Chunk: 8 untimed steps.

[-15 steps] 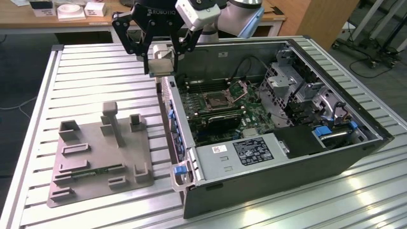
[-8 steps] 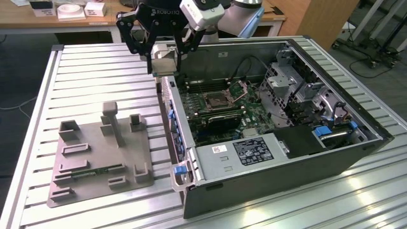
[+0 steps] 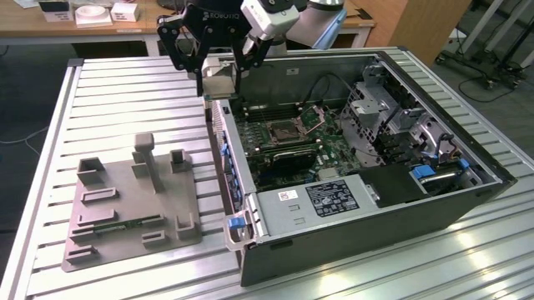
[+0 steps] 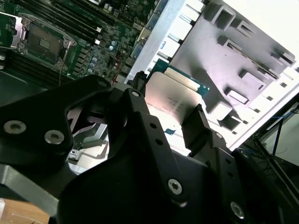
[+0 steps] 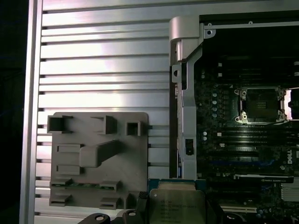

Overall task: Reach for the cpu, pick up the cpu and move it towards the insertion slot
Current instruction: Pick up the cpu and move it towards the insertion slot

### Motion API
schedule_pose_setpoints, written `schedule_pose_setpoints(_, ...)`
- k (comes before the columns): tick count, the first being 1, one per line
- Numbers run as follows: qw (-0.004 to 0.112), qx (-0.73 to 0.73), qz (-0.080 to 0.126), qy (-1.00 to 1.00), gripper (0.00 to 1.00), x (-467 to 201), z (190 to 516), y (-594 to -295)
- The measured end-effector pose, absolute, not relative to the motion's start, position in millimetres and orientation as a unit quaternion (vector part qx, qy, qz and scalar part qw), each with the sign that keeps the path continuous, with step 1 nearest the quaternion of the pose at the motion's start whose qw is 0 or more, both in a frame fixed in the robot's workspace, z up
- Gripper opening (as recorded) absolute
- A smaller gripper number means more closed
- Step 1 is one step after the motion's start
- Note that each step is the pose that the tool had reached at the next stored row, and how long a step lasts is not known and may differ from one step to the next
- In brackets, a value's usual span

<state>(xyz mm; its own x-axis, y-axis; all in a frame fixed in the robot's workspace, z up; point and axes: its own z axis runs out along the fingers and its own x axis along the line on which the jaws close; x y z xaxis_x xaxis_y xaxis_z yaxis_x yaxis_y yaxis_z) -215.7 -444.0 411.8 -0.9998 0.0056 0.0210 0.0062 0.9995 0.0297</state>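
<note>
My gripper [image 3: 219, 82] hangs above the far end of the left wall of the open computer case [image 3: 367, 240], shut on the cpu [image 3: 219, 86], a flat square chip with a silver-grey top. In both wrist views the cpu [image 4: 169, 98] [image 5: 177, 205] sits between the black fingers [image 4: 196, 123], clear of any surface. The insertion slot [image 3: 284, 130] lies inside the case on the green board, toward the exterior view's right of the gripper, its hinged plate [image 3: 316, 116] raised. Its dark centre and metal frame show in both wrist views, insertion slot [image 4: 44, 44] [image 5: 259, 105].
A grey moulded fixture [image 3: 134, 206] [image 5: 98, 158] lies on the ribbed aluminium table [image 3: 125, 106], with a green memory stick [image 3: 125, 224] in one recess. Case walls, a drive cage [image 3: 392, 119] and a power supply [image 3: 326, 197] surround the board. Desks stand behind.
</note>
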Motion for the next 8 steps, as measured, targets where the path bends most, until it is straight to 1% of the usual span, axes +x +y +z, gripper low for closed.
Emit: schedule_pose_setpoints(8,0.010,-0.003,-0.015,-1.000,0.55,-210.7,411.8,-443.9)
